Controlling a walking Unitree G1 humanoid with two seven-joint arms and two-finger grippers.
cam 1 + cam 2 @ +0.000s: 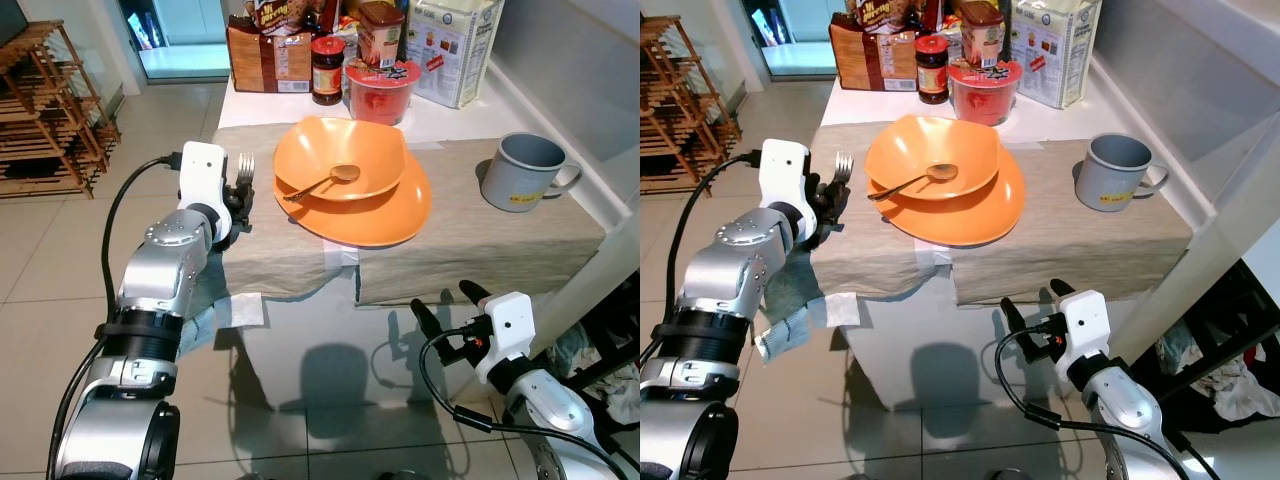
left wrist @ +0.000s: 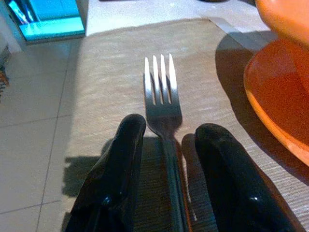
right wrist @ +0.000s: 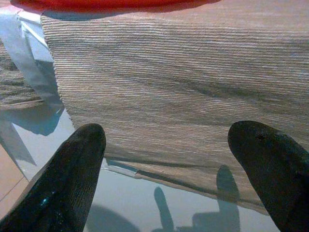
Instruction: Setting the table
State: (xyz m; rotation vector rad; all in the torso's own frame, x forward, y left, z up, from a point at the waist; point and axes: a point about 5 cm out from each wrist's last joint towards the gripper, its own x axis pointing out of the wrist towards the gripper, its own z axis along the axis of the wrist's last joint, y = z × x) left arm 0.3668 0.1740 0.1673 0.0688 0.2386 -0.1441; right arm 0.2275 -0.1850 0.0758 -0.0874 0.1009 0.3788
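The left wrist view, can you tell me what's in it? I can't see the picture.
A silver fork is held between the left gripper's two black fingers, its tines pointing forward over a beige woven placemat. The rim of an orange plate sits beside it, and tiled floor lies past the table's edge.

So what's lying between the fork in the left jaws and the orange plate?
Nothing: bare placemat separates the fork, held by the left gripper, from the orange plate, shown clearest in the left wrist view.

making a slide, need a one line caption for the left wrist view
Left tool holds a fork over the beige placemat, beside the orange plate.
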